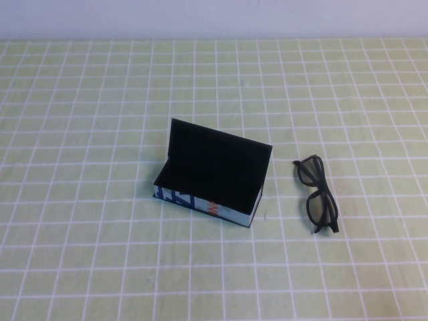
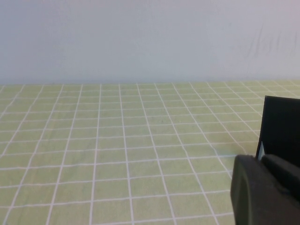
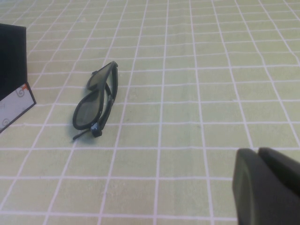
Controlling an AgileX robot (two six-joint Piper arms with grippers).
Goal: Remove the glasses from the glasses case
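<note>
Surface: green grid cloth point(image 1: 100, 254), pale wall point(image 2: 140, 37) | glasses point(image 1: 317, 194) beside open glasses case point(image 1: 210, 175) | right gripper point(image 3: 269, 187) closed, empty, near glasses | left gripper point(image 2: 265, 190) away from case, state unreadable.

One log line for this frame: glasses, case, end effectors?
glasses: on table, right of case | case: open | left end effector: parked | right end effector: shut, empty

Black glasses point(image 1: 317, 194) folded beside open glasses case point(image 1: 212, 175)

Bench point(image 1: 100, 267) covered by a pale green cloth with a white grid; plain light wall point(image 1: 214, 17) along the far edge.
</note>
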